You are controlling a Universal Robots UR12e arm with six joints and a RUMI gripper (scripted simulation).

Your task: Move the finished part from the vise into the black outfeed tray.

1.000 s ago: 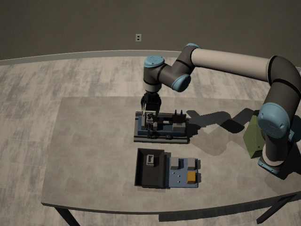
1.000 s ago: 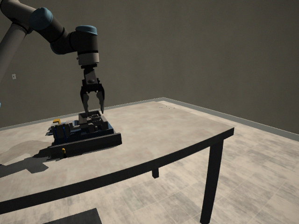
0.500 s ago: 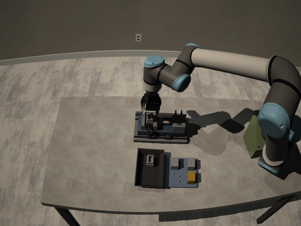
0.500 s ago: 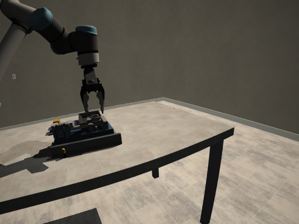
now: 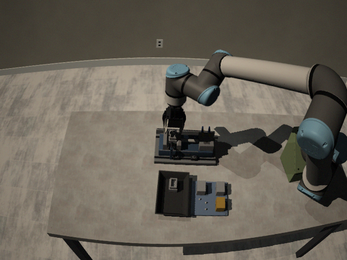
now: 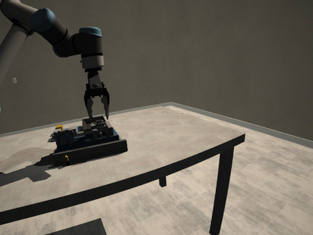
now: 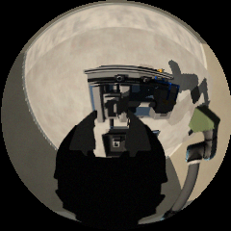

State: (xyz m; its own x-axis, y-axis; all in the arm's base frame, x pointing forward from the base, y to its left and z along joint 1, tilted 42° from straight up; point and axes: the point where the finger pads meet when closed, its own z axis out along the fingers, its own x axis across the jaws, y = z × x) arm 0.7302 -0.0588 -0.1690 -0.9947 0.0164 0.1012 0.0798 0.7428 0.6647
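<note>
The vise (image 5: 185, 147) stands on its dark base in the middle of the table; it also shows in the exterior view (image 6: 88, 140). The finished part (image 7: 115, 142), a small grey block with a dark pocket on top, sits at the vise's left end, seen between my fingers in the wrist view. My gripper (image 6: 98, 115) points straight down just above that end of the vise, with fingers apart and nothing between them. The black outfeed tray (image 5: 173, 193) lies in front of the vise and holds one pocketed block (image 5: 173, 183) at its far end.
A blue plate (image 5: 211, 198) with two grey blocks and a yellow block sits to the right of the tray. A green box (image 5: 293, 157) stands by the robot's base at the right edge of the table.
</note>
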